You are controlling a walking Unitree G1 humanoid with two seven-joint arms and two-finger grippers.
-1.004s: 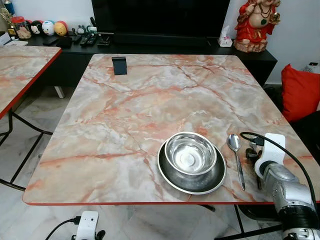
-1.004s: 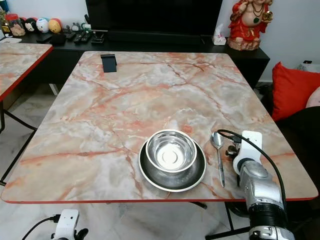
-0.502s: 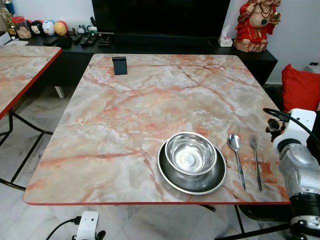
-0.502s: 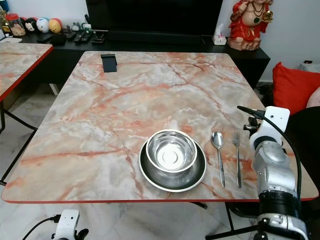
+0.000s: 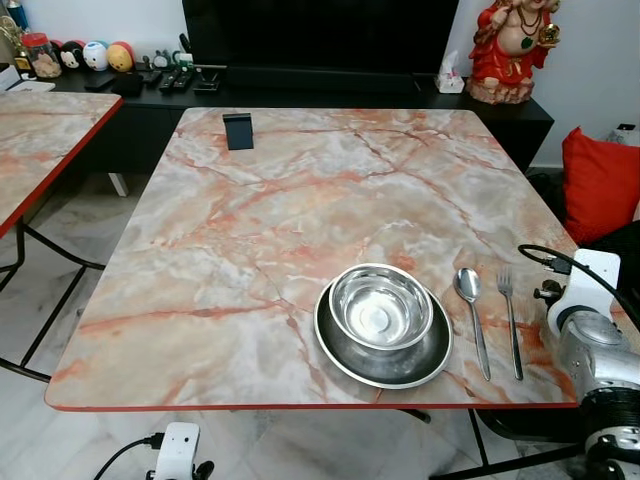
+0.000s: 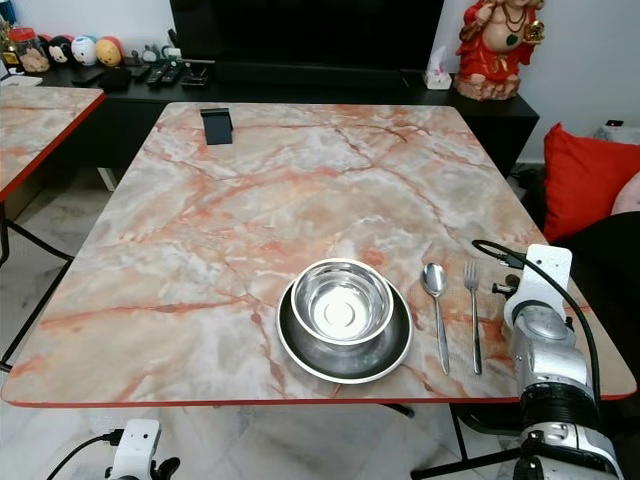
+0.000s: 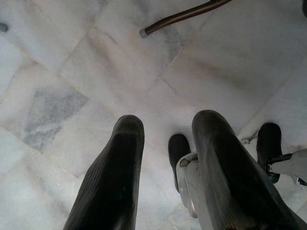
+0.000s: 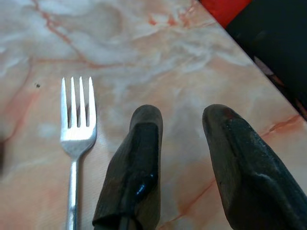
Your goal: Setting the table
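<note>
- As far as the two eye views show, one place setting is laid near the front edge of the worktop (image 5: 300, 200), toward its front right corner.
- A steel bowl (image 5: 381, 306) sits inside a steel plate (image 5: 384, 355).
- Just beside the plate lies a spoon (image 5: 471, 315), then a fork (image 5: 510, 320), both parallel and pointing away from the front edge.
- The right gripper (image 8: 182, 143) hovers over the worktop beside the fork, its fingers apart and holding nothing.
- The left gripper (image 7: 165, 143) hangs idle over the floor, fingers apart and empty.
- I judge this setting nearly done; perhaps a glass or more settings are left.
</note>
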